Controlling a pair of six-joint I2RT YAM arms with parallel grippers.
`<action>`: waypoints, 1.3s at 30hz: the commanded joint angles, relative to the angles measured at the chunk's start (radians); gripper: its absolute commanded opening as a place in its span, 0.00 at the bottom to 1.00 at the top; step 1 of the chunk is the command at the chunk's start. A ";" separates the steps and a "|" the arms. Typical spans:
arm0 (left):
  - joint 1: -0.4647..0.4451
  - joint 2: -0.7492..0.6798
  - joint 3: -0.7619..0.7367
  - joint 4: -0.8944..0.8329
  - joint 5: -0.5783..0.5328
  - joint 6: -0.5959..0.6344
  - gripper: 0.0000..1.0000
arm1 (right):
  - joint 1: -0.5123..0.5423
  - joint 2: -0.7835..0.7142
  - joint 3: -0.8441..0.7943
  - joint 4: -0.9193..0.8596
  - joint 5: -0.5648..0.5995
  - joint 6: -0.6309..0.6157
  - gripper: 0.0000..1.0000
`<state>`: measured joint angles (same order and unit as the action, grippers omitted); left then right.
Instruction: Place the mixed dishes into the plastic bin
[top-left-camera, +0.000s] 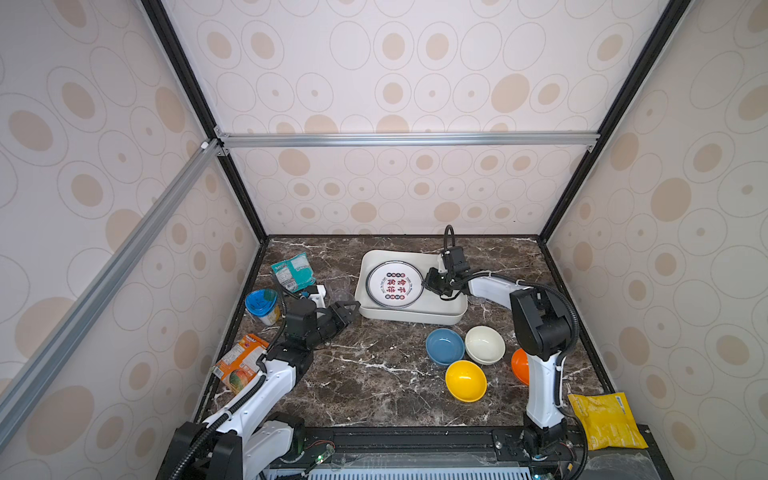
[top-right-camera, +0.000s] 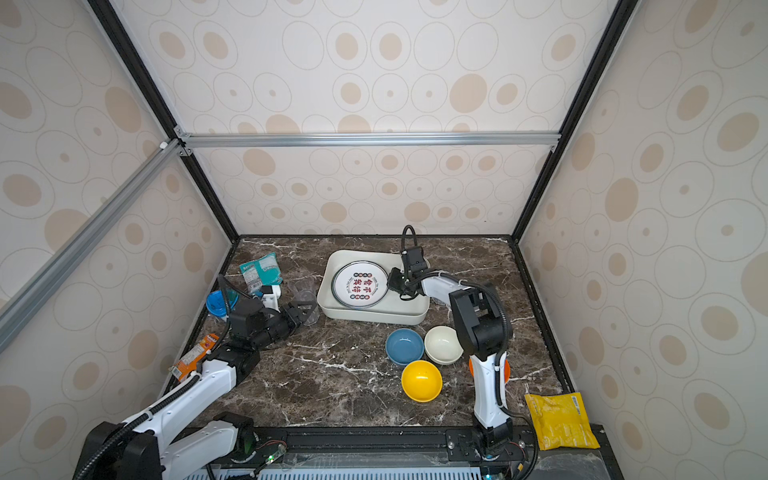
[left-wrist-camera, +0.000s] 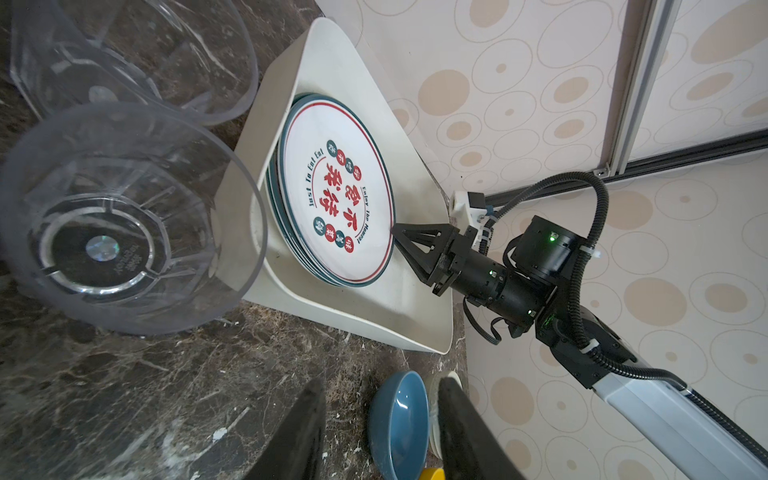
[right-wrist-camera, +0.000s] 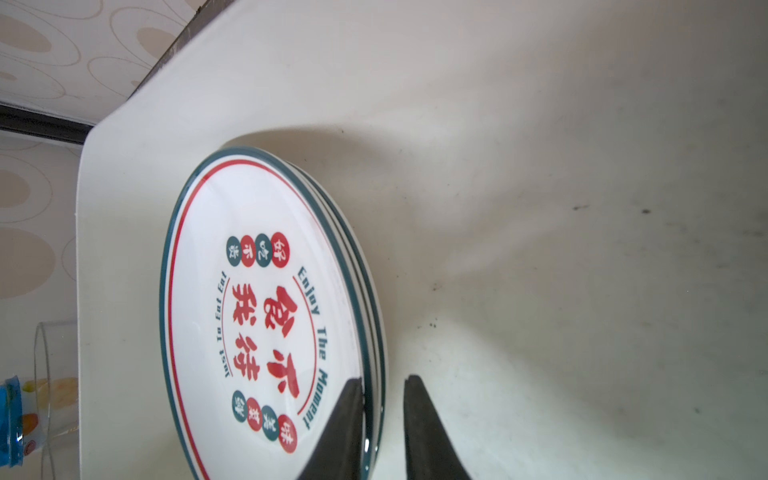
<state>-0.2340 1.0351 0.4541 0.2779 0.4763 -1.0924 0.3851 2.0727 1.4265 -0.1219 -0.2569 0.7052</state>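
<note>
The rim of the plates (right-wrist-camera: 249, 311) in the bin (right-wrist-camera: 540, 208) sits between the released right fingers (right-wrist-camera: 340, 428); the left fingers (left-wrist-camera: 299, 436) are released and empty, cups (left-wrist-camera: 116, 216) near.

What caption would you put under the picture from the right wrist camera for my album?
Right gripper straddles the rim of stacked plates in the plastic bin, jaws slightly apart.

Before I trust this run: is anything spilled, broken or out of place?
Nothing spilled or broken. Only the yellow snack packet sits oddly, overhanging the front right corner of the marble table onto the black rail.
</note>
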 joint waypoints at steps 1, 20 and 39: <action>0.007 -0.024 0.042 -0.030 -0.031 0.035 0.45 | -0.001 -0.075 -0.002 -0.040 0.019 -0.019 0.23; -0.041 0.001 0.179 -0.139 -0.048 0.205 0.55 | -0.002 -0.446 -0.183 -0.212 0.056 -0.136 0.38; -0.325 0.266 0.390 -0.112 -0.110 0.300 0.60 | -0.044 -0.816 -0.370 -0.503 0.131 -0.157 0.46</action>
<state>-0.5270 1.2812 0.7918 0.1600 0.3923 -0.8421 0.3523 1.2919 1.0668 -0.5369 -0.1516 0.5598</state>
